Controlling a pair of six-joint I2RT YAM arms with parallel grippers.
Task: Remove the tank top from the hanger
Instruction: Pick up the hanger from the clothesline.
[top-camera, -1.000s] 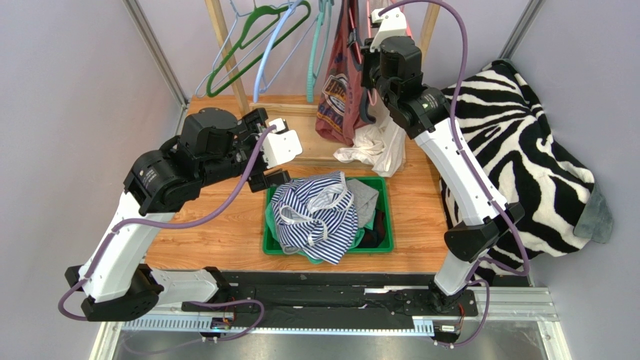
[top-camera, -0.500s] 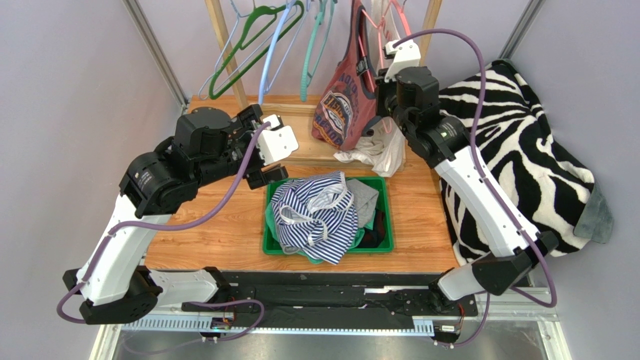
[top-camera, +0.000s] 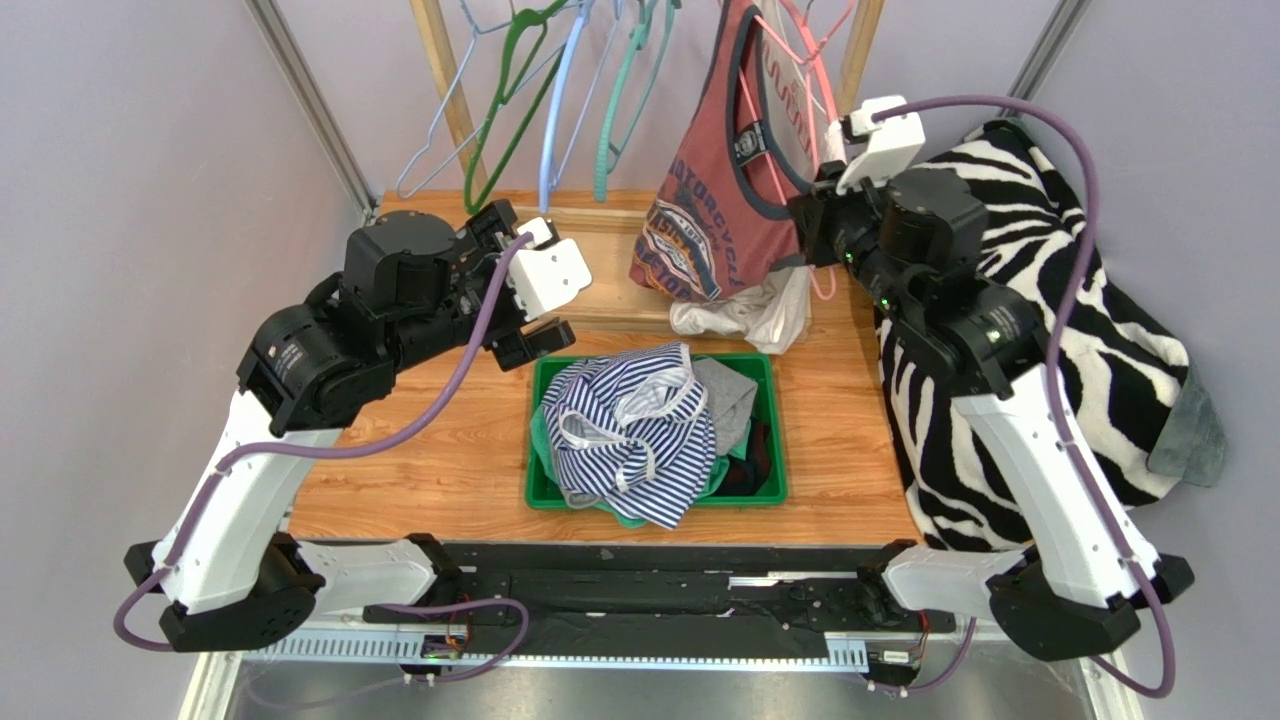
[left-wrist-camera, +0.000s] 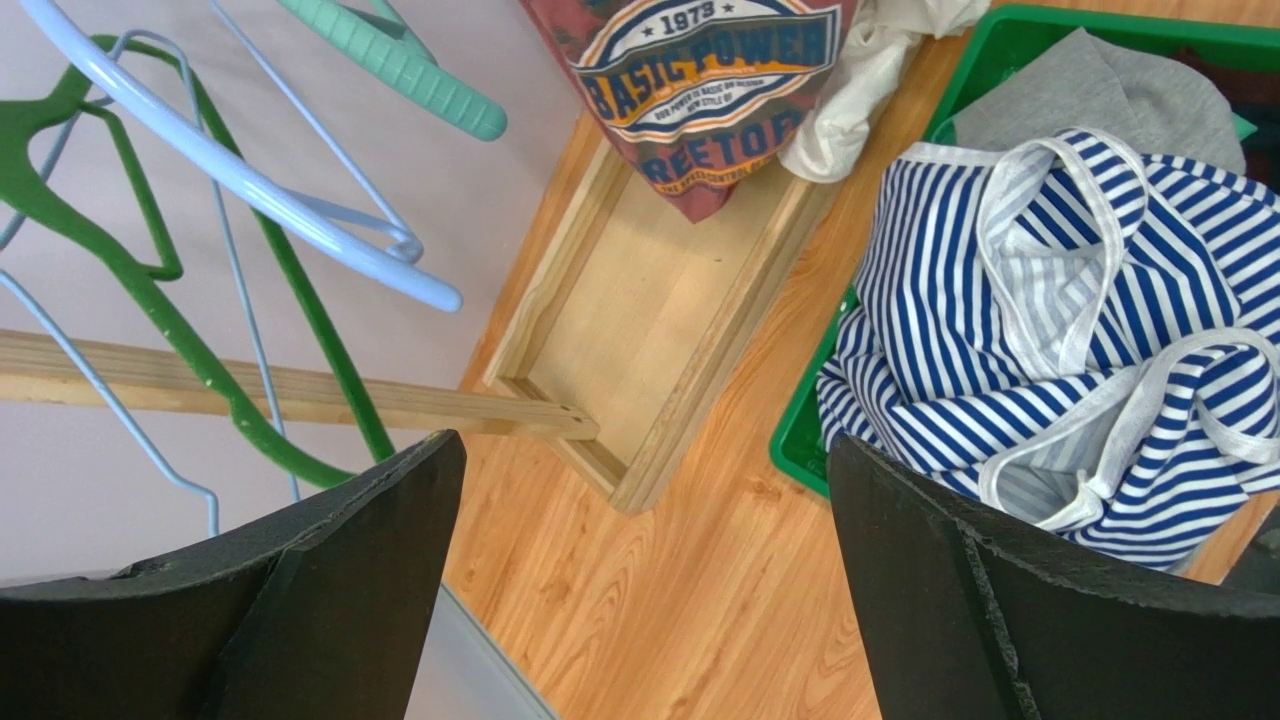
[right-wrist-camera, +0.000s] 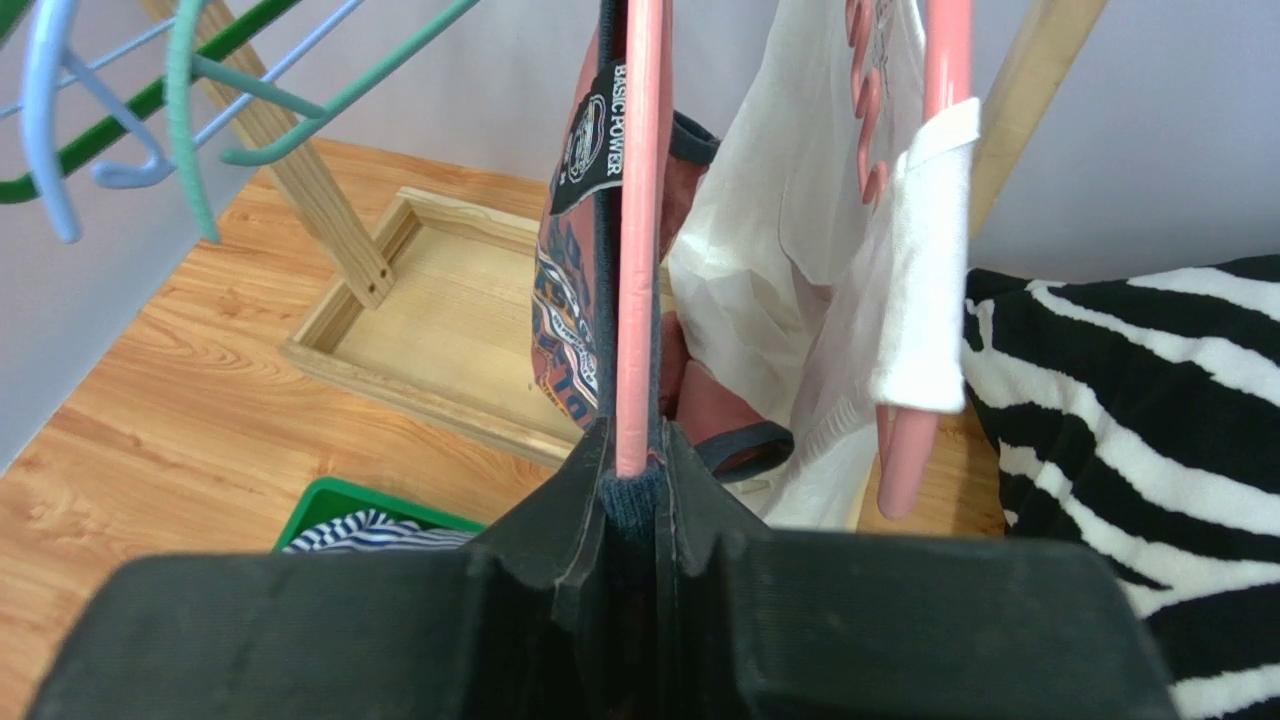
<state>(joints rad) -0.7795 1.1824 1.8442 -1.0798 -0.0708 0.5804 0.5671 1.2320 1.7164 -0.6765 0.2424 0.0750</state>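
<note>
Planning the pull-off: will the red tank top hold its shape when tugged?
Probably floppy: the tank top drapes in folds off the hanger. Likely light, since that thin hanger carries it. It may stretch where the right gripper pinches its trim.

The top camera looks steeply down on the green bin from behind the arms. Both wrist cameras sit nearer, beyond the bin's far left and right corners, each catching its rim.

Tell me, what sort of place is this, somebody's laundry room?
More likely a robot test cell staged with laundry: bare grey walls framed by metal posts, a left arm and right arm bolted at a small wooden table, and a hanger rack plus green bin of clothes.
</note>
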